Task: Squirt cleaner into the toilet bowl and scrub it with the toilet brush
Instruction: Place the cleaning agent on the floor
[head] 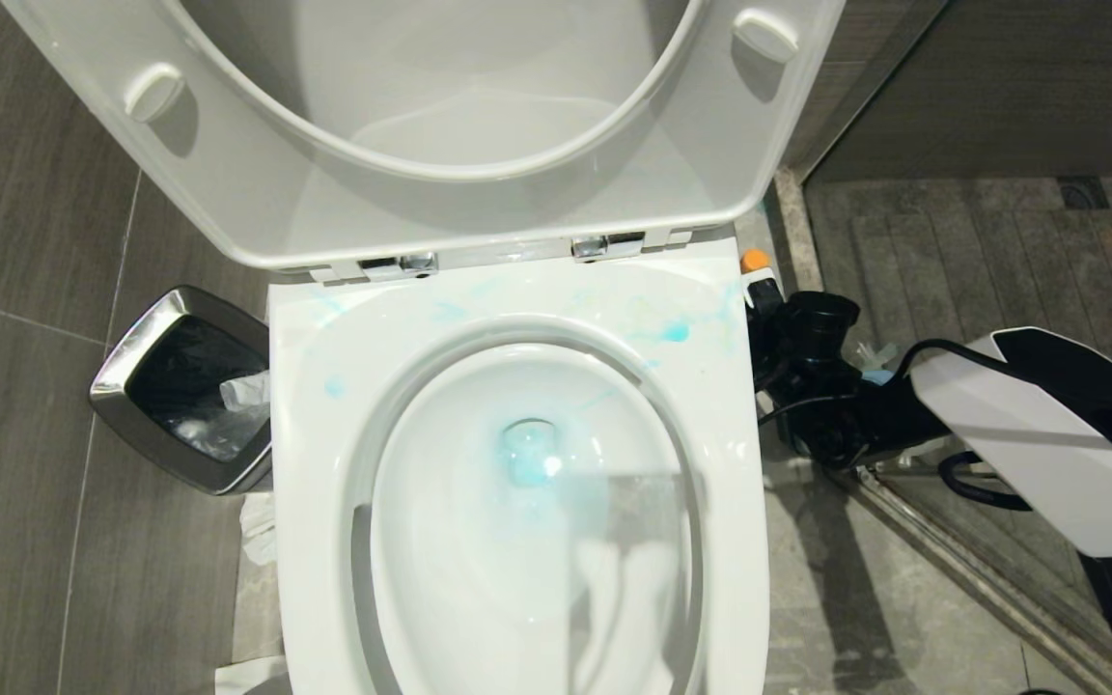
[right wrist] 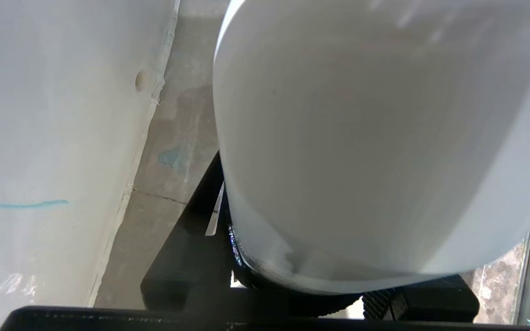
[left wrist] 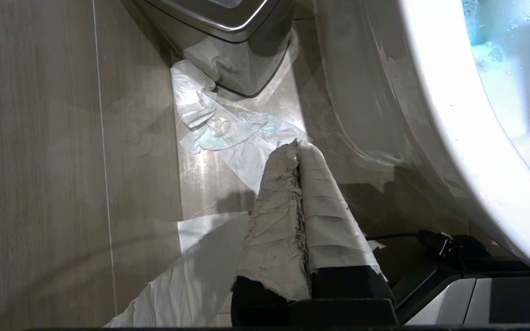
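The toilet bowl [head: 527, 502] takes up the middle of the head view, seat and lid [head: 440, 125] flipped up, with turquoise cleaner pooled at the drain and smeared over the back of the rim. Room is tight on both sides: a steel-rimmed waste bin [head: 184, 386] sits right against the bowl's left flank, and on the right there's only a narrow strip of floor before a metal threshold rail [head: 961, 550] running along the darker tiled area.

The right gripper [head: 788, 328] is down in that strip just beside the rim's back right corner, jaws closed round the cleaner bottle [head: 757, 275], partway open because the bottle fills them. Only the orange cap and a bit of white shoulder peek out in the head view. The right wrist view fills in the rest: the bottle's white body [right wrist: 375, 147] takes up most of the frame, right against the black fingers, with the toilet's outer wall alongside and a thin blue streak on it.

The left gripper [left wrist: 298, 146] only shows in its own wrist view, paper-wrapped fingers [left wrist: 276, 202] pressed together holding nothing, hanging above crumpled tissue [left wrist: 228, 133] on the floor between the bin and the bowl. The toilet brush isn't visible in any view
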Robot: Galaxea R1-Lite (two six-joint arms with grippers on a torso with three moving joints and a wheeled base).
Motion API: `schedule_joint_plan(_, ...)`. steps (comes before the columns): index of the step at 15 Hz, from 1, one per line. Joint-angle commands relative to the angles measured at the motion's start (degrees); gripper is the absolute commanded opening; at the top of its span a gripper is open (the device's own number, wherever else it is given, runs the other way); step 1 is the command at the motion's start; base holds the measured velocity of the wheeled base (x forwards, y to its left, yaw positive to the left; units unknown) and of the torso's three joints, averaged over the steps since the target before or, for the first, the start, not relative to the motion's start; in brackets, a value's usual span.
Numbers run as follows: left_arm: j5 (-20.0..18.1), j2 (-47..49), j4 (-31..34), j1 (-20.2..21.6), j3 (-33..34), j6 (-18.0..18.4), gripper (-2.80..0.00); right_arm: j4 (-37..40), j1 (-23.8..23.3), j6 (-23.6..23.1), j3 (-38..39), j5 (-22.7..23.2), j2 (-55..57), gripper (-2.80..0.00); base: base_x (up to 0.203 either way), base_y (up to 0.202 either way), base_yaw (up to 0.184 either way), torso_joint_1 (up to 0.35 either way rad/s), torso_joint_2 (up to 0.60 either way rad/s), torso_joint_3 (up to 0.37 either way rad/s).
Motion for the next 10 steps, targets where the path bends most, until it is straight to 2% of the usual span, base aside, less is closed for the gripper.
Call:
schedule_joint_plan(1,0.0,0.09,0.02,0.03,0.0,0.0,-2.8,-0.31,0.17,-0.11,-0.15,-0.05,0.54,-2.8,0.0,0.0,0.0,0.0,0.0,0.0)
schedule_joint_plan(2,0.0,0.09,0.1,0.03,0.0,0.0,-2.8,-0.31,0.18,-0.03,-0.32,-0.05,0.7,-2.8,0.0,0.0,0.0,0.0,0.0,0.0)
schedule_joint_plan(3,0.0,0.09,0.02,0.03,0.0,0.0,-2.8,-0.51,0.2,-0.02,-0.32,-0.05,0.96,0.0,0.0,0.0,0.0,0.0,0.0,0.0)
schedule_joint_plan(10,0.0,0.09,0.07,0.03,0.0,0.0,-2.8,-1.47,0.44,0.03,2.74,-0.05,-0.5,0.0,0.0,0.0,0.0,0.0,0.0,0.0)
